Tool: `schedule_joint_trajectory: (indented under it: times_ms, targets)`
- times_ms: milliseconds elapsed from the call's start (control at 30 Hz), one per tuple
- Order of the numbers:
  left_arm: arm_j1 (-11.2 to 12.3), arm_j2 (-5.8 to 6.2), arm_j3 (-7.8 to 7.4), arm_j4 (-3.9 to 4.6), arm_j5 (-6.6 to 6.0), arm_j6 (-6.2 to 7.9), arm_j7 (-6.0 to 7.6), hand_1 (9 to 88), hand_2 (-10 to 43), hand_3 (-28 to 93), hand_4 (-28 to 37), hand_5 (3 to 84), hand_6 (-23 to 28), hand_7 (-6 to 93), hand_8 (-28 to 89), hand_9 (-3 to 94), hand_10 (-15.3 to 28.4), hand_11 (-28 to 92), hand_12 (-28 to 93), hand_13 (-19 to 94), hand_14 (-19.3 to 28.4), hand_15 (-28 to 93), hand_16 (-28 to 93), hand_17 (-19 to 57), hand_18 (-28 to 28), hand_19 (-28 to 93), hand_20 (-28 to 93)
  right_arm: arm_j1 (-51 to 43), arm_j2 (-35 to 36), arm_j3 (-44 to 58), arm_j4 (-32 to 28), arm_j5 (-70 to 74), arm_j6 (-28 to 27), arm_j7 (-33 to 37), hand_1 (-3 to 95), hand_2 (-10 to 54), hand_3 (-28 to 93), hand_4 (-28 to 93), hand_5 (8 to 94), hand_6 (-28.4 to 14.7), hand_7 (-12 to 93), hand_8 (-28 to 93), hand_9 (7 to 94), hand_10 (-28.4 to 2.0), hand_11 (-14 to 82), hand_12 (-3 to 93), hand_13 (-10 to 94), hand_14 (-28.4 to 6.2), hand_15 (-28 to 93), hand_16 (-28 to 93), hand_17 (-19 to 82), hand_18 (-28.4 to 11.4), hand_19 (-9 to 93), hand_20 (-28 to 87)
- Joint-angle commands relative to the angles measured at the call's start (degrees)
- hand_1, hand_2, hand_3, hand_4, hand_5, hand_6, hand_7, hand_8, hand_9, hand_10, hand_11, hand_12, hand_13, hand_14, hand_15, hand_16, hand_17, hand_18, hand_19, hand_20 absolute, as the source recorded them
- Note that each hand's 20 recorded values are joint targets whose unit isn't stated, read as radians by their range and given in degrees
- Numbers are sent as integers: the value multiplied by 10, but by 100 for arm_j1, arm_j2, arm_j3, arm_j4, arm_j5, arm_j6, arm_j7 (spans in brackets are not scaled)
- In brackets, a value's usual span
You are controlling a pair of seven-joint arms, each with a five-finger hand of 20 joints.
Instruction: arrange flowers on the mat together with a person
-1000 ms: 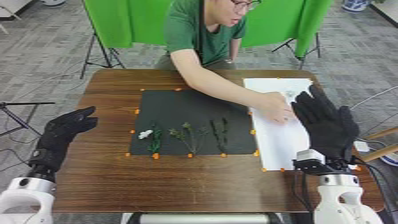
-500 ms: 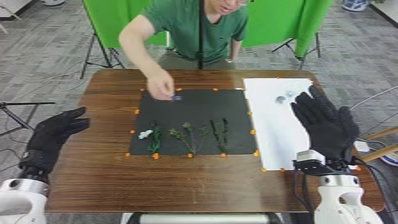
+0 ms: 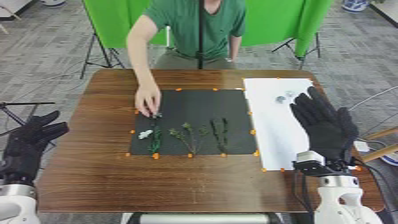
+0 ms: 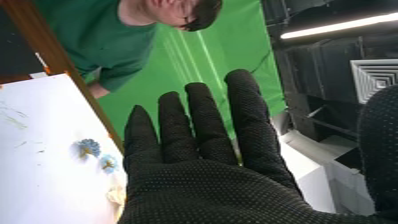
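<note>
Flowers (image 4: 88, 147), two blue and ruffled, lie near each other on the smooth white sheet (image 3: 275, 145); the right wrist view shows their frilled petals and some thin green sprigs (image 4: 13, 117), while the head view gives them as small tufts toward the sheet's 12 o'clock.

In the head view, the dark rectangular mat (image 3: 195, 105) lies on the wood-grained counter (image 3: 178, 185). Toward its 8 o'clock, a white flower (image 3: 145, 134) sits beside a leafy green stem (image 3: 155, 144); a branching, budded sprig (image 3: 188, 135) is near 6 and slim dark stems (image 3: 219, 135) are toward 5. A person's hand (image 3: 147, 97) reaches in toward 10, fingertips down at something too small to tell.

The right hand (image 3: 324, 125) hangs over the sheet's 3 o'clock edge, pointing toward 11, fingers straight and slightly spread. Its black glove has a dotted weave, the thumb well apart. The left hand (image 3: 27, 137) is at the counter's 9 o'clock edge, fingers loosely extended, holding nothing.
</note>
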State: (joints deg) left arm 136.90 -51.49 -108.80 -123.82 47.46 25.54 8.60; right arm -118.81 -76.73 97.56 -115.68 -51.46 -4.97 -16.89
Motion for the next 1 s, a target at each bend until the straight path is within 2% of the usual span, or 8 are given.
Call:
schedule_joint_trajectory:
  times_ms: [33, 200, 367, 567, 667, 800, 900, 1000]
  targets:
    - [61, -50, 26, -13, 245, -98, -178, 216, 252, 653, -283, 483, 44, 98, -76, 512, 150, 184, 104, 417, 174, 149, -16, 103, 99, 45, 183, -35, -8, -33, -24, -49, 17, -25, 94, 5, 724, -162, 428, -38, 85, -71, 365, -160, 31, 115, 250, -130, 60, 116, 122, -122, 2, 200]
    - [14, -50, 27, -46, 632, -304, -288, 228, 115, 679, -283, 473, 55, 93, -70, 498, 149, 186, 106, 408, 174, 145, -13, 97, 101, 43, 179, -31, 44, -42, -25, -24, 137, -102, 95, 2, 726, -162, 430, -36, 87, -72, 366, -159, 31, 115, 244, -113, 54, 108, 122, -120, 3, 200]
    - [-31, -42, 29, -52, 1059, -555, -455, 241, 79, 687, -283, 467, 56, 91, -68, 490, 149, 183, 106, 402, 172, 141, -12, 92, 102, 39, 176, 15, 94, -48, -16, -39, 126, -125, 97, -2, 729, -162, 430, -36, 88, -73, 367, -160, 32, 116, 243, -108, 56, 101, 124, -120, 3, 200]
    - [-65, -53, 81, -55, 1178, -652, -495, 247, 68, 688, -283, 463, 54, 91, -66, 483, 146, 180, 108, 398, 172, 136, -8, 90, 102, 38, 173, 164, 344, -84, 64, -87, 155, -115, 99, -3, 730, -164, 431, -37, 88, -73, 367, -160, 33, 120, 244, -108, 61, 97, 125, -118, 3, 201]
    - [-85, -43, 103, -52, 1306, -703, -534, 248, 65, 690, -283, 462, 53, 93, -66, 482, 146, 179, 108, 397, 172, 134, -7, 90, 102, 37, 172, 304, 632, 4, 128, -357, 266, -142, 108, -13, 729, -164, 431, -37, 89, -73, 367, -160, 34, 122, 245, -110, 63, 96, 125, -119, 3, 202]
    - [-103, -34, 156, -23, 1445, -744, -611, 255, 57, 690, -283, 460, 52, 92, -67, 481, 146, 180, 109, 396, 172, 133, -6, 89, 103, 37, 172, 558, 1221, 105, 141, -1597, 1280, 336, 160, -92, 704, -181, 428, -36, 99, -75, 367, -159, 34, 136, 253, -124, 71, 110, 140, -127, 9, 219]
    - [-93, -27, 185, -27, 1502, -783, -637, 257, 54, 691, -283, 459, 52, 92, -67, 480, 145, 179, 109, 396, 172, 132, -5, 89, 103, 36, 172, 760, 1656, 180, 190, -3266, 1843, 1236, 162, -95, 676, -219, 427, -40, 103, -75, 375, -158, 38, 154, 286, -144, 91, 145, 164, -148, 96, 269]
    - [-117, -16, 217, -18, 1501, -815, -633, 259, 53, 689, -283, 459, 53, 91, -66, 479, 145, 179, 109, 395, 172, 131, -4, 88, 103, 36, 171, 832, 2042, 259, 240, -5060, 1914, 2129, 170, -95, 666, -250, 415, -50, 92, -69, 368, -169, 35, 171, 391, -161, 123, 212, 182, -173, 322, 343]
